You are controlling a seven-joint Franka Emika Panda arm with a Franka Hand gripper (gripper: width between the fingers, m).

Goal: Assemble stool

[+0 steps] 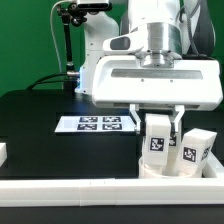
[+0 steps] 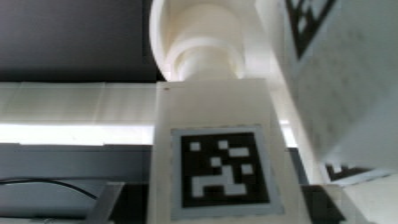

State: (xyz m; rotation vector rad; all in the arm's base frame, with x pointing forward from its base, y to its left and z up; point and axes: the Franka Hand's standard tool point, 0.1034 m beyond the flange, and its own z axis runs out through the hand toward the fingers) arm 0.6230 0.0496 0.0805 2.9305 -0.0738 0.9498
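The held leg block [image 1: 157,143] stands at a slant with its tag face toward the exterior camera. Its lower end is on or just above the round seat [image 1: 150,170]; contact between the two cannot be confirmed. The block's long axis is slanted, in line with the approach axis of the hand. In the wrist view the same block [image 2: 221,150] runs straight away from the camera and narrows to a rounded neck at its far end.

The gripper [image 1: 159,126] reaches the block's upper part at a slant, with one finger on each side face and the jaws closed against it. The coming move therefore turns on one slanted line: block ahead of hand, seat ahead of block.

Judgement: seating the block requires that this axis be kept at its slant, since straying from it risks a missed socket.

A second leg block [image 1: 193,150] stands just beside the first on the exterior view's right, so clearance for the finger on that side is tight. The marker board [image 1: 100,123] lies farther back, toward the exterior view's left. The border rail [image 1: 90,190] runs in front.
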